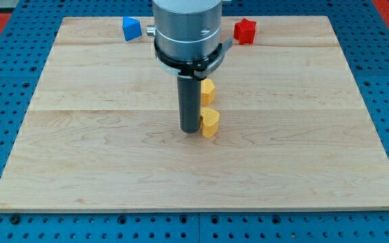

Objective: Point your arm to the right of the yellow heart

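Camera view: no pincer on this arm, just the rod, and my tip (190,129) sits touching the view's-left side of the yellow heart (211,122) near the middle of the worktop (100,155). Another yellow block (209,90) just above it. Blue block (132,28) and red block (245,31) up top.

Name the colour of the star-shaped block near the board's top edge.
Red: the star block, clearest in the camera view.
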You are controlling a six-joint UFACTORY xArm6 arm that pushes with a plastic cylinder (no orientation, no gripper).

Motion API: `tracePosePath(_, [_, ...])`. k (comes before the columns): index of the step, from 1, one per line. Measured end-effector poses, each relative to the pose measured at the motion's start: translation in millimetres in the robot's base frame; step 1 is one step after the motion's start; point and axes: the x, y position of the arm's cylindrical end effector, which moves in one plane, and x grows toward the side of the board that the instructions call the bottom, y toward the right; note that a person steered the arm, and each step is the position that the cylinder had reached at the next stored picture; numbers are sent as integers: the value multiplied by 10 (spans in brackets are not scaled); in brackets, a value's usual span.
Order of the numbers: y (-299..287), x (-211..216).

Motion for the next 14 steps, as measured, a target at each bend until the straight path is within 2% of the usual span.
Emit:
tracePosePath(2, [0, 801])
tracePosePath(4, [0, 860])
tracePosePath(5, [-65, 482])
tracePosePath(6, [-269, -194])
tracePosePath(8, [-489, -509])
tracePosePath(9, [-1144, -980])
tracePosePath(10, [-1555, -1293])
tracePosePath(11, [-1597, -1285])
tracePosePath(12, [-1609, -917])
tracePosePath(13, [-1866, -329])
tracePosePath(14, [-1605, 321])
